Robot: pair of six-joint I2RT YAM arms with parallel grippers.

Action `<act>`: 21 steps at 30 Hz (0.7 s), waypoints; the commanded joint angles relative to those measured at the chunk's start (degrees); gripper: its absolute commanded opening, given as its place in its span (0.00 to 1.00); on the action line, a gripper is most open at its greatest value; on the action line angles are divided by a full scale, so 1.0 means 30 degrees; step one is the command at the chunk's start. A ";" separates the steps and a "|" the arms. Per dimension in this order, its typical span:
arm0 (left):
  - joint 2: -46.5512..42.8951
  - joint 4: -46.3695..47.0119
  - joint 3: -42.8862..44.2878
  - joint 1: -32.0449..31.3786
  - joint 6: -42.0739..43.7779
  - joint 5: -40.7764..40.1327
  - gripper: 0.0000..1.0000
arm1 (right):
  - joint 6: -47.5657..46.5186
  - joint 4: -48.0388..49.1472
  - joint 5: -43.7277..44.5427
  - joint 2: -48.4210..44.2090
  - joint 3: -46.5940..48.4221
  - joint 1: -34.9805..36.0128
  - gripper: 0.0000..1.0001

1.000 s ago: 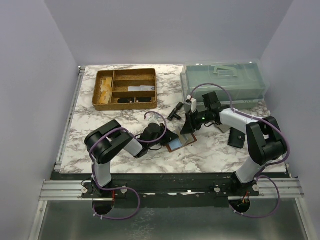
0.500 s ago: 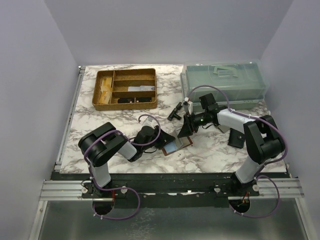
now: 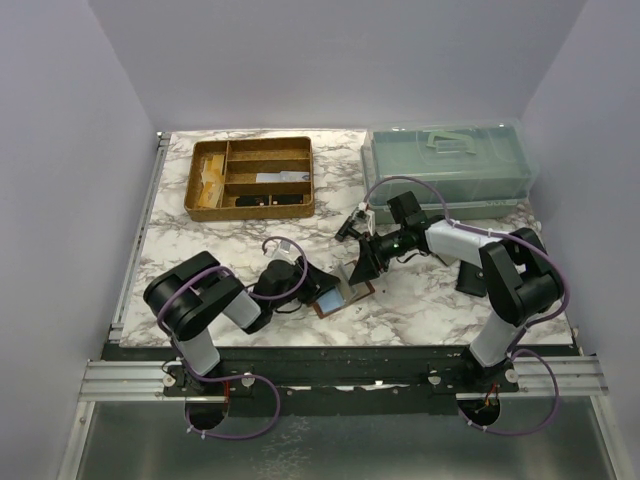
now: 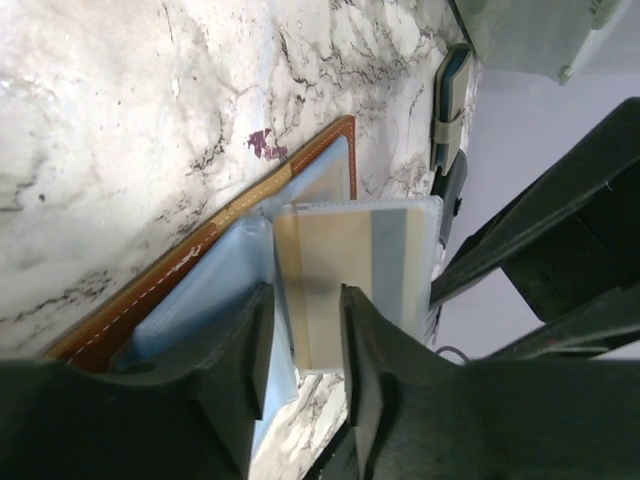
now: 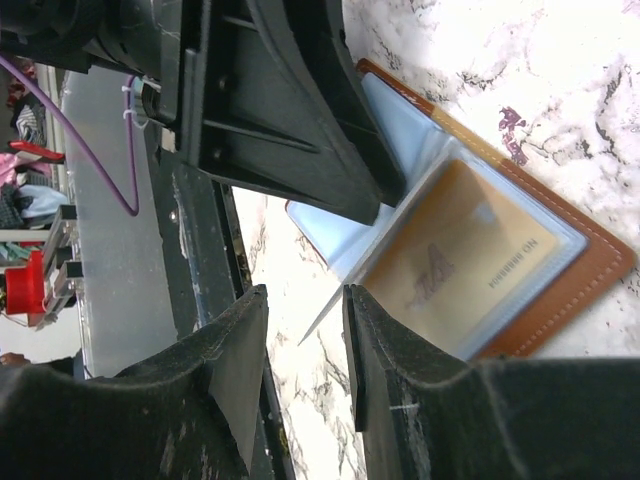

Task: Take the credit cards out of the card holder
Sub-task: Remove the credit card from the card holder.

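The reddish-brown card holder (image 3: 343,296) lies open on the marble table, its light blue pockets up. A clear sleeve holding a tan credit card (image 5: 460,270) stands up from it; it also shows in the left wrist view (image 4: 345,265). My left gripper (image 3: 306,284) is at the holder's left side. Its jaws (image 4: 303,300) stand slightly apart astride the sleeve's lower edge. My right gripper (image 3: 362,264) is at the holder's right side, open a little (image 5: 303,295), with the sleeve's corner poking into the gap. No light blue card can be told from the pockets.
A gold-brown divided tray (image 3: 250,178) sits at the back left. A pale green lidded box (image 3: 445,165) sits at the back right. A black pouch (image 3: 470,276) lies beside the right arm. A small black object (image 3: 350,225) lies behind the holder.
The card holder has slid left and toward the near edge. The left arm has drawn back and the right arm has followed it.
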 commanded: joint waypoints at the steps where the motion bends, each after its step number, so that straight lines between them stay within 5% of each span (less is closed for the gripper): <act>1: -0.0765 0.0394 -0.0802 0.0204 -0.0056 0.0203 0.43 | -0.0120 0.0039 -0.0585 0.0431 -0.0044 0.0144 0.42; 10: 0.0537 0.3865 -0.1280 0.0266 -0.0740 0.0680 0.56 | 0.0411 0.0414 -0.1482 0.1178 0.0025 0.0528 0.42; 12: 0.1241 0.5743 -0.1693 0.0304 -0.1058 0.0715 0.66 | 0.0494 0.0534 -0.1405 0.1244 -0.0006 0.0623 0.42; 13: 0.1712 0.6941 -0.1937 0.0289 -0.1216 0.0694 0.93 | 0.0498 0.0544 -0.1364 0.1269 -0.0010 0.0663 0.42; 14: 0.2207 0.8138 -0.2180 0.0298 -0.1425 0.0687 0.98 | 0.0499 0.0567 -0.1341 0.1272 0.0001 0.0697 0.42; 18: 0.4781 1.2228 -0.2575 0.0390 -0.2400 0.1069 0.99 | 0.0477 0.0647 -0.1236 0.1249 0.0005 0.0852 0.42; 21: 0.5497 1.2374 -0.2266 0.0373 -0.2563 0.1382 0.99 | 0.0397 0.0710 -0.1116 0.1193 0.0022 0.1027 0.42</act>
